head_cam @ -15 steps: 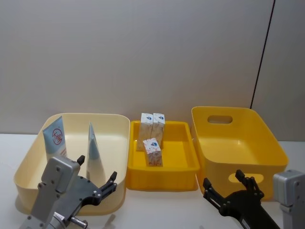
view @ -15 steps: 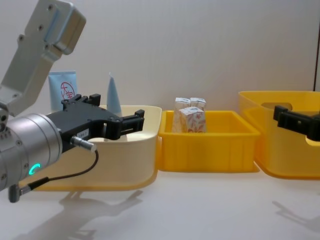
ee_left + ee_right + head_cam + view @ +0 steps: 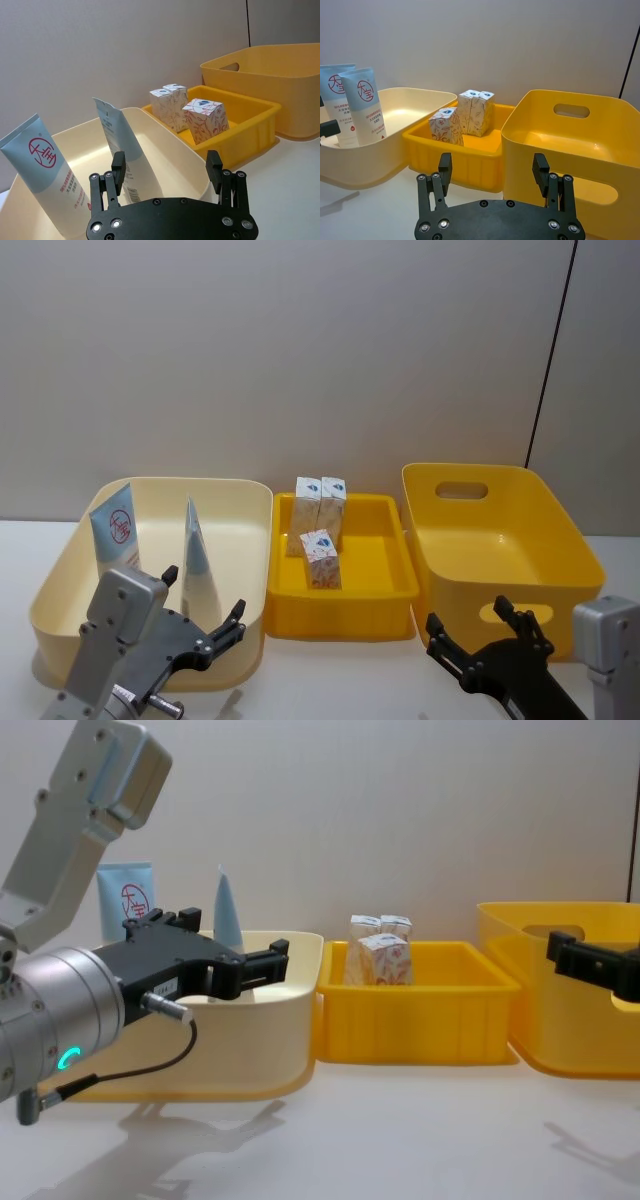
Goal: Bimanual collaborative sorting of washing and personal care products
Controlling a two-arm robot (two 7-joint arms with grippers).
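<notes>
lower left, our left gripper (image 3: 203,595) gapes empty; we should straddle the edge-on light-blue-and-white squeeze tube (image 3: 197,552) in the cream plastic bin (image 3: 150,483) squarely. lower right, right gripper (image 3: 470,616) open, empty.

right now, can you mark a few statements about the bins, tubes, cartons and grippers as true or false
1. Two squeeze tubes stand in the cream bin. True.
2. The middle yellow tray holds five cartons. False: three cartons stand in it.
3. One tube lies in the large yellow bin on the right. False: both tubes are in the cream bin.
4. The left gripper is open and holds nothing. True.
5. The right gripper is shut on a carton. False: it is open and holds nothing, in front of the large yellow bin.
</notes>
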